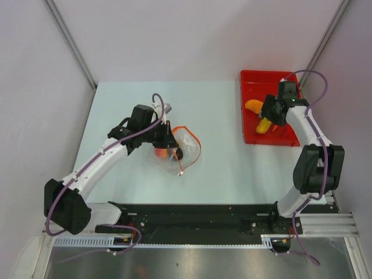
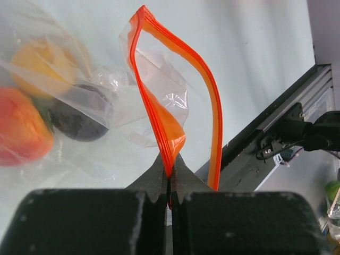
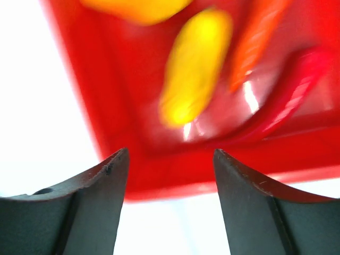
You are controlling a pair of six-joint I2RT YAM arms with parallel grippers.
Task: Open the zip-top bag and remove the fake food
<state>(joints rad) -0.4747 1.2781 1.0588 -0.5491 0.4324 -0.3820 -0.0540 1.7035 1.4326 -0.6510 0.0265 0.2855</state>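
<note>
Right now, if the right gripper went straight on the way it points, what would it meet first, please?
Probably the floor of the red tray, just short of the yellow fake food piece. The right gripper has its open fingers framing that spot, though blur leaves depth unclear.

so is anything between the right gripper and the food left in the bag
Nothing lies on the table between the open right gripper, over the red tray, and the zip-top bag. Only the bag's film covers the fake food; its mouth gapes, with the left gripper shut on the zip strip.
</note>
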